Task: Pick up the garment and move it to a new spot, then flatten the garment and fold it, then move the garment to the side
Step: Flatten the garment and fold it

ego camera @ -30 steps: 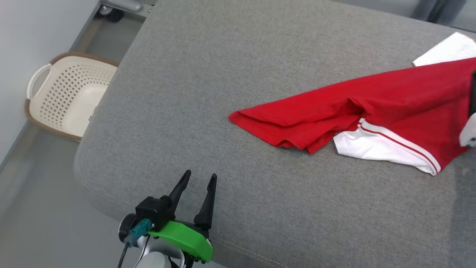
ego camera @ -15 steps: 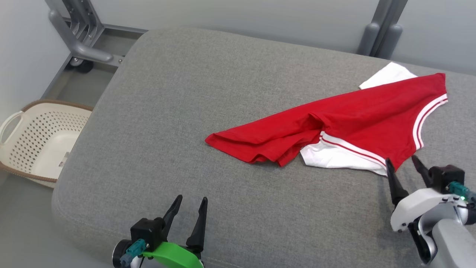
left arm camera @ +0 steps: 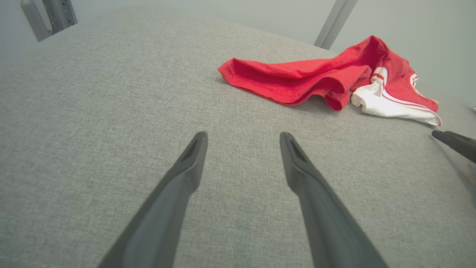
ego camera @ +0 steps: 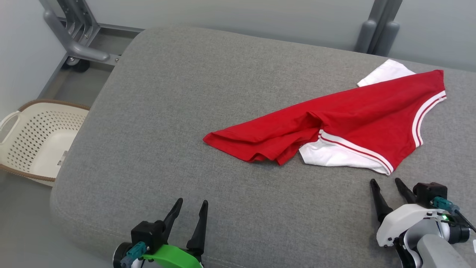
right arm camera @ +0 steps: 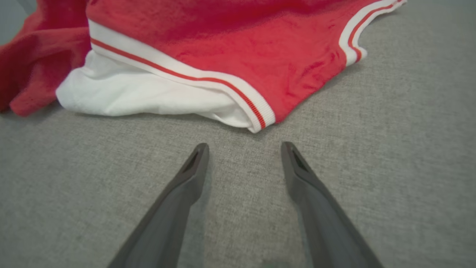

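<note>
red garment (ego camera: 357, 119) with white striped trim, lying in a loose, rumpled fold on the right half of the grey padded table (ego camera: 167, 111); red hem end reaching toward the middle, a white panel peeking out along the near side, another white corner sticking out at the far edge. left tool (ego camera: 192, 202) low at the near edge of the table, well apart from the garment (left arm camera: 297, 80); in the left wrist view (left arm camera: 242, 137) fingers spread wide over bare grey fabric, gripping nothing. right tool (ego camera: 384, 181) at the near right, just short of the garment's striped near corner; in the right wrist view (right arm camera: 244, 146) fingers likewise spread wide with nothing between them, tips aimed at the ribbed white-and-red band of the garment (right arm camera: 260, 56), apart from the cloth. off the table's left side, down on the floor (ego camera: 22, 223), a cream basket (ego camera: 52, 101) with a brown rim and hole-dotted walls; inside, its own pale bottom in view, plus a small speck by the wall nearest the table, too small to tell. beyond the far left corner, a grey metal frame (ego camera: 74, 48) on a dark wheel (ego camera: 78, 66); at the far right, grey upright posts (ego camera: 375, 33).
</note>
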### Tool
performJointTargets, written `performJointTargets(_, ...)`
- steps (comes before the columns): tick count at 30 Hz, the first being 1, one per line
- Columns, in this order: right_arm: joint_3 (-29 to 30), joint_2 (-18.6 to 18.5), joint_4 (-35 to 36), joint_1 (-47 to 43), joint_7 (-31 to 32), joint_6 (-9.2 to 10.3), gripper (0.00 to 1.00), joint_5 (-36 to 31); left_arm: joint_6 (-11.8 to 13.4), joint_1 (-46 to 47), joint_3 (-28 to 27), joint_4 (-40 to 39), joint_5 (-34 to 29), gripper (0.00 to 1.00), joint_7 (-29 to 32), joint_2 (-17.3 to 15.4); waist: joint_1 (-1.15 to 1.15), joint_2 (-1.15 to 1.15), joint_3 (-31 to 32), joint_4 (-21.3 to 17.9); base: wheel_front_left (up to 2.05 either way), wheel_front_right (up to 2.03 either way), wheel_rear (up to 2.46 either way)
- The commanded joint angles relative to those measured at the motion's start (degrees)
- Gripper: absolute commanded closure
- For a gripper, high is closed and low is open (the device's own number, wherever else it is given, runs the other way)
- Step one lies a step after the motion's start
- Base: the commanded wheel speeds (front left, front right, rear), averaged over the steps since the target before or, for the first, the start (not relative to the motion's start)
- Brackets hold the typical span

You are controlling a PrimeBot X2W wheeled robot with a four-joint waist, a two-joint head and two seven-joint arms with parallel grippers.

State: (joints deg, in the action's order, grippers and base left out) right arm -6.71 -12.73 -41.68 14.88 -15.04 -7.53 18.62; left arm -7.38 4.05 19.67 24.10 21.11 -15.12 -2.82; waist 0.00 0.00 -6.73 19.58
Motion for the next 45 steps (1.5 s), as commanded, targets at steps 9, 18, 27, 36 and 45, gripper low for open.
performJointTargets(9,-0.36,0.42,-1.59,2.46,-0.02,0.05,0.00,4.66,-0.16,1.15,0.23,-0.25,0.08,0.00,-0.02,-0.14,0.00,0.00,-2.03,3.14,0.00,0.00,0.00)
performJointTargets(18,0.26,0.79,5.48,1.10,-0.10,0.05,0.00,7.54,-0.17,0.86,0.38,-0.53,-0.19,0.00,-0.02,-0.14,0.00,0.00,-1.68,3.24,0.00,0.00,0.00)
performJointTargets(27,-0.96,0.58,9.24,0.55,-0.10,0.05,1.00,8.69,-0.17,0.21,0.10,0.44,-0.43,0.00,-0.02,-0.15,0.00,0.00,-0.42,2.52,0.00,0.00,0.00)
performJointTargets(36,0.06,0.79,12.52,-0.99,-0.10,0.05,1.00,10.80,-0.17,-1.27,-0.91,1.21,-0.72,0.00,-0.02,-0.15,0.00,0.00,1.98,-0.17,0.00,0.00,0.00)
performJointTargets(45,-0.04,-1.89,18.03,-4.93,-0.10,0.05,1.00,14.84,-0.18,-2.62,-1.82,1.36,-0.17,0.00,-0.02,-0.15,0.00,0.00,4.89,-7.38,0.00,0.00,0.00)
